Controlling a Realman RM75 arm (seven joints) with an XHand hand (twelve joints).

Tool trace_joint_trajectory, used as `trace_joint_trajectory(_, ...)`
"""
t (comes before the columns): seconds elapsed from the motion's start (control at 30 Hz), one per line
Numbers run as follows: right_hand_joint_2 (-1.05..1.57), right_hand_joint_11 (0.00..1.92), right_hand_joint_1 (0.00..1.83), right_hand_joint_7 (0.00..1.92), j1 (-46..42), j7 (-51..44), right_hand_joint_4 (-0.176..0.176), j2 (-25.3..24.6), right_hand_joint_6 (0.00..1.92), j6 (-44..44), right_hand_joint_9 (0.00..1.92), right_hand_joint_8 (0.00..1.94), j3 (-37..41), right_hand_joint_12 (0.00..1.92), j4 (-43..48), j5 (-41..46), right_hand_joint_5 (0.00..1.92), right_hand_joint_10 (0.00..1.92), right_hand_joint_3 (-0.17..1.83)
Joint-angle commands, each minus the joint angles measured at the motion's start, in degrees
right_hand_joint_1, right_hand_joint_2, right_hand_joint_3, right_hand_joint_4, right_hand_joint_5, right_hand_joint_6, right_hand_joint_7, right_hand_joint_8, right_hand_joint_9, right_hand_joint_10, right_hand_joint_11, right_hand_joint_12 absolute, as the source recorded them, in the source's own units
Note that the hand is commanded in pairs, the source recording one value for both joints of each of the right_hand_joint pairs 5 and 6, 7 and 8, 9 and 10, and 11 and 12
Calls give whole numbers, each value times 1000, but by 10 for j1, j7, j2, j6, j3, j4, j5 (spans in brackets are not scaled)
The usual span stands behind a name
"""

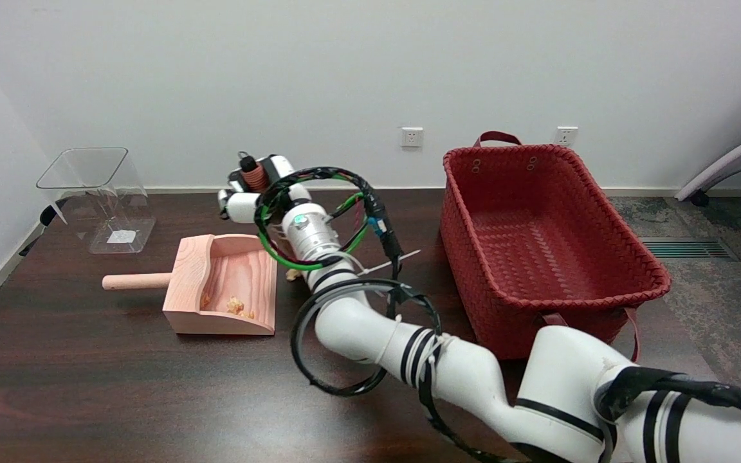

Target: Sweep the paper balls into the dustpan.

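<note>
A wooden dustpan [188, 283] lies left of centre on the dark table, its handle pointing left and its open mouth to the right. Small crumpled paper balls [237, 306] lie inside it near the front wall. Another paper ball [293, 275] peeks out on the table just right of the pan's mouth, mostly hidden by my forearm. My right hand [249, 194] hovers behind the pan's far right corner. It grips a brush by its reddish ribbed handle [253, 175], which sticks up from the hand. The bristles are hidden.
A large red woven basket [602, 193] stands at the right of the table, close to my arm. A clear plastic bin [103, 199] sits at the back left. The table's left edge runs along a wall; a chair [731, 161] stands off to the right.
</note>
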Motion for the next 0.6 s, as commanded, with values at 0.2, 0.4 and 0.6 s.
trace_joint_trajectory(0.2,866,1920,1317,1920,-26,3,0,-80,1920,-7,1920,1920,-9,1920,-64,9,1920,1920,889)
trace_joint_trajectory(0.4,843,1920,1320,1920,-22,6,0,-87,1920,-14,1920,1920,-7,1920,-74,10,1920,1920,904)
trace_joint_trajectory(0.6,837,1920,1322,1920,-9,3,0,-87,1920,-16,1920,1920,-12,1920,-87,-4,1920,1920,910)
